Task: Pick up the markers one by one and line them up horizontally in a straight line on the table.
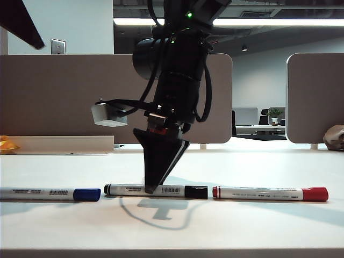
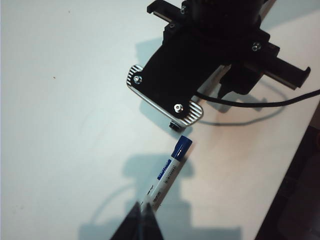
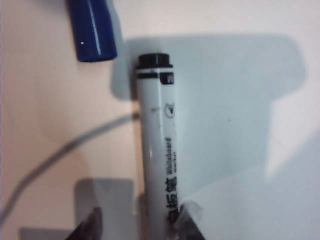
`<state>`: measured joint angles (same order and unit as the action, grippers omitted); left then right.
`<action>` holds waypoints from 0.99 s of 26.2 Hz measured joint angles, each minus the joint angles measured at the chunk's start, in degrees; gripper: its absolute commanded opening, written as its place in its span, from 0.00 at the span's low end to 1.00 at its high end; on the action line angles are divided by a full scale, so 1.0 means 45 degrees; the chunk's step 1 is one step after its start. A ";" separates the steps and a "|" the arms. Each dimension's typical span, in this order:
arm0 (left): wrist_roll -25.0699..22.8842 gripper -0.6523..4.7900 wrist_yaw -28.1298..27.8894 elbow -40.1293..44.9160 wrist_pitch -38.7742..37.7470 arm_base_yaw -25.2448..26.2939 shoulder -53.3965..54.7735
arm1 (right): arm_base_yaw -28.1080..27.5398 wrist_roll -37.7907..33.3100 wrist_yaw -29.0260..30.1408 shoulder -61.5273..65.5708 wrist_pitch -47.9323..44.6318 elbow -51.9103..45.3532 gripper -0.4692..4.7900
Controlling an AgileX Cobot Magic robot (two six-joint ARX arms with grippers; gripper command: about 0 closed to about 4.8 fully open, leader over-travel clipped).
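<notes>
Three markers lie end to end in a row on the white table (image 1: 242, 226): blue-capped (image 1: 51, 192) at left, black-capped (image 1: 177, 190) in the middle, red-capped (image 1: 269, 193) at right. My right gripper (image 1: 152, 188) points straight down onto the black marker's barrel near its middle. In the right wrist view it (image 3: 139, 227) is open and straddles the black marker (image 3: 157, 125). One finger sits against the barrel and the other stands off, with the blue cap (image 3: 92, 30) just beyond. My left gripper (image 2: 142, 217) is shut, holds nothing, and hangs above the blue marker (image 2: 167, 172).
Grey-brown divider panels (image 1: 59, 97) (image 1: 314, 97) stand along the back of the table. A yellow object (image 1: 6, 144) lies at the far left edge. The right arm's wrist (image 2: 200, 60) fills the area beyond the blue marker. The table's edge (image 2: 300, 165) runs close by.
</notes>
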<state>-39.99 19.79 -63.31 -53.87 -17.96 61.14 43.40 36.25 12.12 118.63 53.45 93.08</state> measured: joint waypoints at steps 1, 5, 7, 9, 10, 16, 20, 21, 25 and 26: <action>-0.0005 0.11 0.0000 0.0000 0.0000 0.0000 -0.0005 | 0.0010 0.0000 0.0000 0.0000 0.0000 0.0000 0.46; 0.0019 0.11 0.0000 0.0000 0.0000 0.0000 0.0000 | 0.0034 -0.0010 -0.0005 0.0000 0.0063 -0.0005 0.46; 0.0151 0.11 -0.0005 0.0000 0.0005 0.0000 0.0000 | 0.0121 -0.0034 0.0000 0.0000 0.0102 -0.0019 0.46; 0.0194 0.11 0.0000 0.0000 0.0000 0.0000 0.0000 | 0.0243 -0.0044 0.0024 0.0000 0.0102 -0.0019 0.46; 0.0194 0.11 0.0000 0.0000 0.0005 0.0000 0.0000 | 0.0282 -0.0044 0.0019 0.0000 0.0102 -0.0019 0.46; 0.0194 0.11 0.0000 0.0000 0.0005 0.0000 0.0000 | 0.0311 -0.0044 0.0029 0.0000 0.0151 -0.0024 0.46; 0.0194 0.11 0.0000 0.0000 0.0005 0.0000 0.0000 | 0.0311 -0.0044 0.0029 0.0000 0.0146 -0.0024 0.46; 0.0194 0.11 0.0000 0.0000 0.0005 0.0000 0.0000 | 0.0311 -0.0044 0.0029 0.0000 0.0146 -0.0024 0.46; 0.0194 0.11 0.0000 0.0000 0.0005 0.0000 0.0000 | 0.0311 -0.0044 0.0029 0.0000 0.0146 -0.0024 0.46; 0.0194 0.11 0.0000 0.0000 0.0005 0.0000 0.0000 | 0.0311 -0.0044 0.0029 0.0000 0.0146 -0.0024 0.46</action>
<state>-39.11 19.79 -63.31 -53.84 -17.96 61.14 44.80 36.05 12.25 118.63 54.11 92.97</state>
